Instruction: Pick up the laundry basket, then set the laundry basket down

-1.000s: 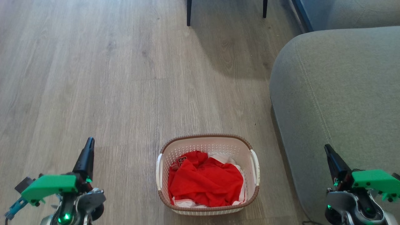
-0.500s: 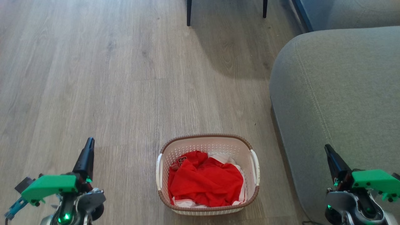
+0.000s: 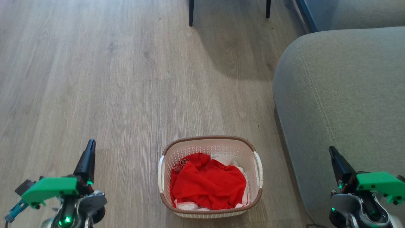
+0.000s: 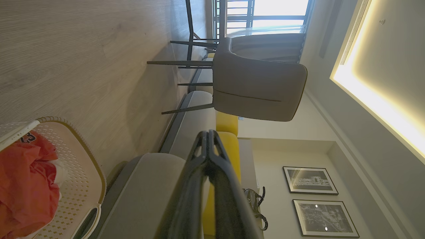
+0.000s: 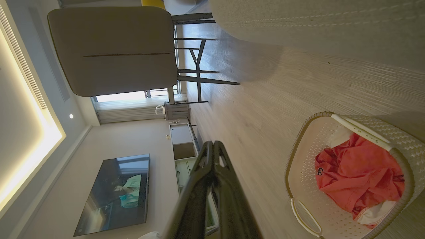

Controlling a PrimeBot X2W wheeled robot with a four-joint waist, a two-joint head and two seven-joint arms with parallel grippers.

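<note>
The laundry basket [image 3: 208,142], cream-white with a brown rim and white side handles, stands on the wooden floor at the bottom centre of the head view, holding red and white clothes. It also appears at the lower left in the left wrist view [image 4: 83,179] and at the lower right in the right wrist view [image 5: 298,172]. My left gripper [image 3: 91,143] hovers well to the basket's left, its fingers pressed together and empty. On the other side my right gripper [image 3: 331,150] is held over the sofa's edge, also shut and empty. Neither touches the basket.
A grey sofa [image 3: 345,95] runs along the right, close to the basket. Dark chair legs [image 3: 191,12] stand at the far end of the floor; the grey chair [image 4: 259,83] shows in the wrist views. Open wooden floor [image 3: 110,79] stretches left and ahead.
</note>
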